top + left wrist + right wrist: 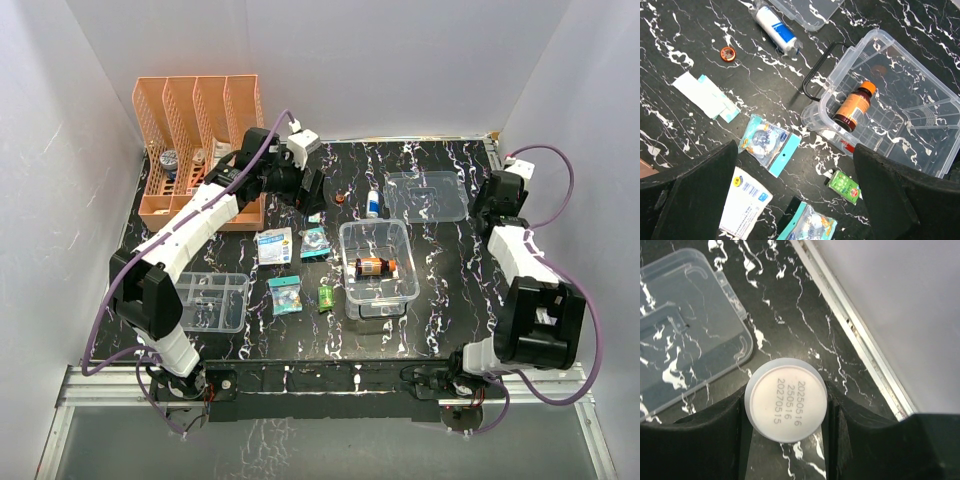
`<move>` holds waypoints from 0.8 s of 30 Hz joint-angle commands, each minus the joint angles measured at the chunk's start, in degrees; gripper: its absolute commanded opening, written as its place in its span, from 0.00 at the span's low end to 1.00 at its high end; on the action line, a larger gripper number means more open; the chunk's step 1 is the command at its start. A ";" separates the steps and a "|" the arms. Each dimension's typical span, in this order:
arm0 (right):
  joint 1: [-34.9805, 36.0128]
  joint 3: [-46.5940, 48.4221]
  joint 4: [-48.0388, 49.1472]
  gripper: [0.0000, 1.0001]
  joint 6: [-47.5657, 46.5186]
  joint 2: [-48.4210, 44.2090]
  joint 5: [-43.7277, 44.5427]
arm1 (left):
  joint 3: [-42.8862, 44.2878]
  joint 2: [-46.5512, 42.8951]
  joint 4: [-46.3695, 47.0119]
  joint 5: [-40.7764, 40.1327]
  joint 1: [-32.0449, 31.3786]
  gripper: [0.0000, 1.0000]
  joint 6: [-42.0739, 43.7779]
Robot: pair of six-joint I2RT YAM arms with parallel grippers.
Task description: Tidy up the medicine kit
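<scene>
Holding a white round container (786, 399), the right gripper (787, 412) pinches it at lower centre of its wrist view. The step looks like packing: next, carry it into the medicine kit (385, 296), mid-frame overhead. The kit is clear, deep and lidless, with a brown bottle (375, 267) inside. The left gripper (795, 150) hangs spread wide.

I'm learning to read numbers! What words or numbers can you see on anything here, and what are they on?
"20250516": on the flat end of the white round container.
"250516": same end.
"20270515": same end.
Labels on the brown bottle, blue-white bottle and green box: too blurred to read.
</scene>
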 commanded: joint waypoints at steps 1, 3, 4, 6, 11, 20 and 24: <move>1.66 1.13 -5.16 0.00 1.23 -4.12 -2.59 | 3.20 -2.26 -3.40 -0.66 0.37 0.99 -1.16; 2.75 1.05 -6.85 0.00 1.76 -5.60 -3.29 | 3.99 -1.80 -4.08 -0.86 0.34 0.99 -0.85; 3.42 1.29 -7.99 0.00 1.92 -6.32 -3.75 | 4.35 -1.45 -4.42 -0.89 0.34 0.99 -0.81; 5.22 2.51 -10.92 0.00 2.01 -7.64 -3.80 | 5.26 -0.76 -5.54 -1.35 0.34 0.99 -0.81; 9.79 9.20 -19.34 0.00 0.15 -9.00 -4.26 | 6.97 -0.06 -7.52 -2.43 0.35 0.99 -1.22; 19.43 18.06 -31.26 0.00 -2.31 -7.90 -5.58 | 6.31 -1.22 -8.30 -2.65 0.41 0.99 -1.57; 24.43 20.32 -34.31 0.00 -1.07 -7.25 -4.53 | 6.14 -1.56 -8.68 -2.80 0.43 0.99 -1.34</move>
